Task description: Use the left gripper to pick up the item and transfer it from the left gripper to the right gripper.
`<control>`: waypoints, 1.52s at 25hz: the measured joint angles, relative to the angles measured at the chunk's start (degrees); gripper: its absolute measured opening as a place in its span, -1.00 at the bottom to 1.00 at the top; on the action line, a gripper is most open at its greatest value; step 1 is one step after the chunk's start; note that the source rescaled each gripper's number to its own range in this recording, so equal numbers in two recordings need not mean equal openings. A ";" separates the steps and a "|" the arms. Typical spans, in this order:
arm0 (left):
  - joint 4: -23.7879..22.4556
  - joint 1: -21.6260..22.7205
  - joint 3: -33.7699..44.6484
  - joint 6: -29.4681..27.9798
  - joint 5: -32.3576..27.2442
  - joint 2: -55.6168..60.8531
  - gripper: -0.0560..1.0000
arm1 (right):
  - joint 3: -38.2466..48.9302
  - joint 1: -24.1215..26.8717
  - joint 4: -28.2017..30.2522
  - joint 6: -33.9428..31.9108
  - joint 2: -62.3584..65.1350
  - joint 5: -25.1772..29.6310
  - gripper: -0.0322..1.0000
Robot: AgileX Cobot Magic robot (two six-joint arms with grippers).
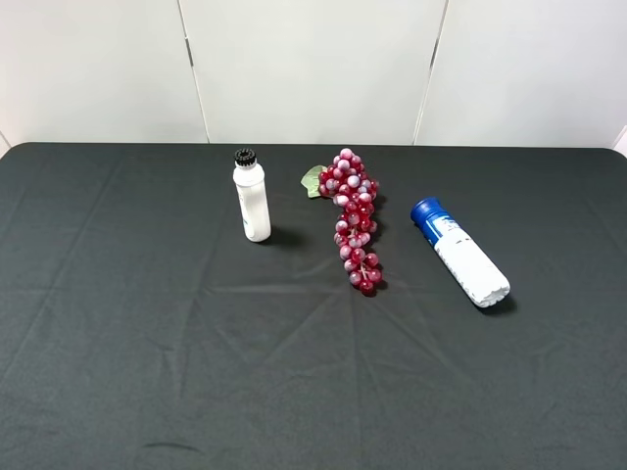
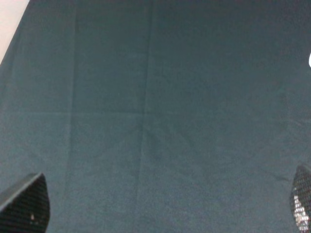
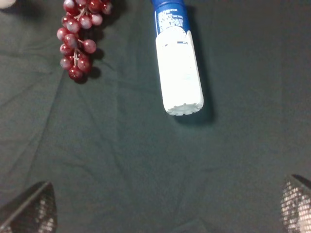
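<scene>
The item (image 1: pixel 458 252), a spray can with a blue cap and a white body, lies on its side on the right of the dark cloth, cap pointing toward the back. The right wrist view shows the item (image 3: pixel 177 68) lying ahead of my right gripper (image 3: pixel 167 213), whose fingertips (image 3: pixel 29 213) stand wide apart with nothing between them. My left gripper (image 2: pixel 163 206) is open too, its fingertips (image 2: pixel 26 206) far apart over bare cloth, with the item out of its view. Neither gripper shows in the exterior high view.
A small white bottle (image 1: pixel 252 199) with a black ribbed cap stands upright left of centre. A bunch of red grapes (image 1: pixel 353 217) with a green leaf lies in the middle, between bottle and item; the grapes (image 3: pixel 78 36) also show in the right wrist view. A white wall backs the table.
</scene>
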State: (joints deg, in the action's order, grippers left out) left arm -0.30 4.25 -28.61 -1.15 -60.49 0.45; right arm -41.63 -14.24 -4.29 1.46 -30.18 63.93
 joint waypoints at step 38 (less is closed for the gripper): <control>0.00 0.00 0.00 0.02 0.00 0.00 0.99 | 13.01 2.75 4.29 0.03 28.87 -5.61 1.00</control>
State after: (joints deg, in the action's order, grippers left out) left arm -0.30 4.25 -28.61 -1.13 -60.49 0.45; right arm -28.62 -11.49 0.00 1.49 -1.31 58.33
